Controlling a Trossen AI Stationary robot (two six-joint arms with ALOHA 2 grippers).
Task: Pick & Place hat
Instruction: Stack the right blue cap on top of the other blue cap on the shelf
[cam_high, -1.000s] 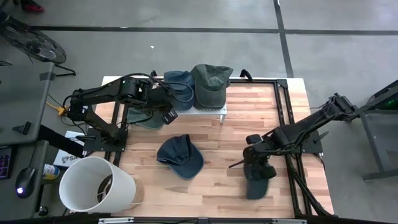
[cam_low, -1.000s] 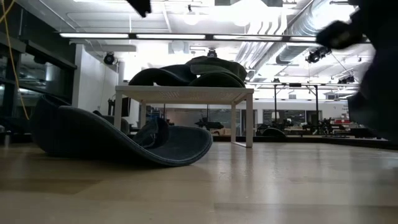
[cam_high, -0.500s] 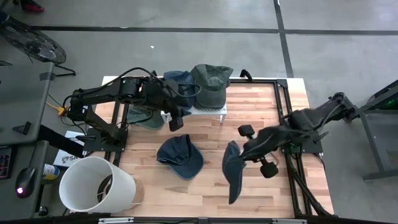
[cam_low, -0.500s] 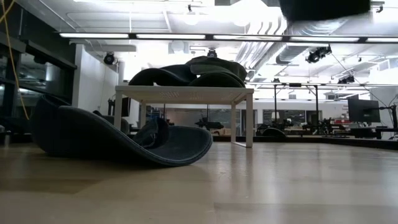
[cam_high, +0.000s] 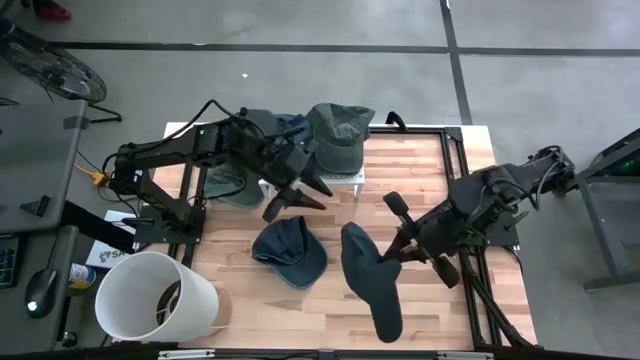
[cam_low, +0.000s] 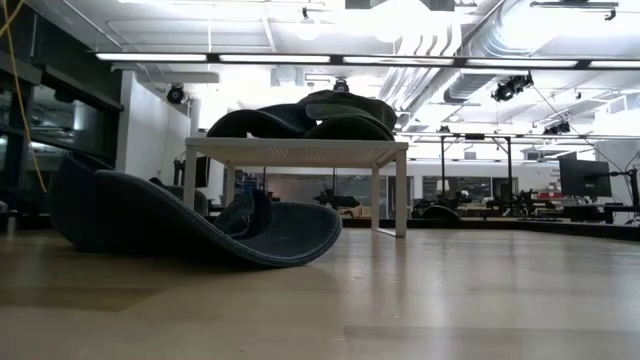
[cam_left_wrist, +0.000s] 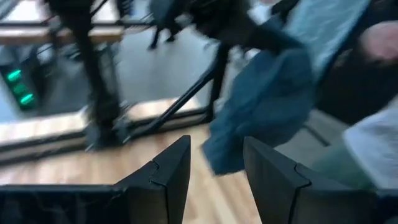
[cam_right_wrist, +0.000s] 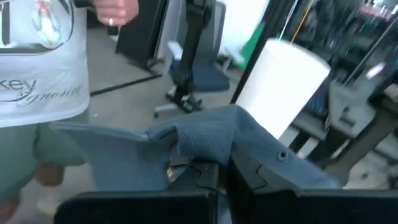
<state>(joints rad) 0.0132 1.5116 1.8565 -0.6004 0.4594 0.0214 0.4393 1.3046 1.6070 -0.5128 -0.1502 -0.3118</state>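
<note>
Above wood-plank table (cam_high: 440, 170) — right pincer (cam_high: 392, 250) clamps limp cloth hat (cam_high: 368, 272).

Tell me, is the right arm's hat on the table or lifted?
Lifted: the right end effector is shut on the hat, which hangs above the table.

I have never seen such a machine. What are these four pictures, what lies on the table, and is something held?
Two dark robot arms work at a wooden table. One camera looks down from above, one sits at table height, and one rides on each wrist. The right claw is shut on a dark blue cap, lifted above the table. The left claw is open and empty, near a small white stand that carries more caps. Another blue cap lies on the wood. A white bucket stands at the corner. The right wrist picture also shows a person behind the table.
</note>
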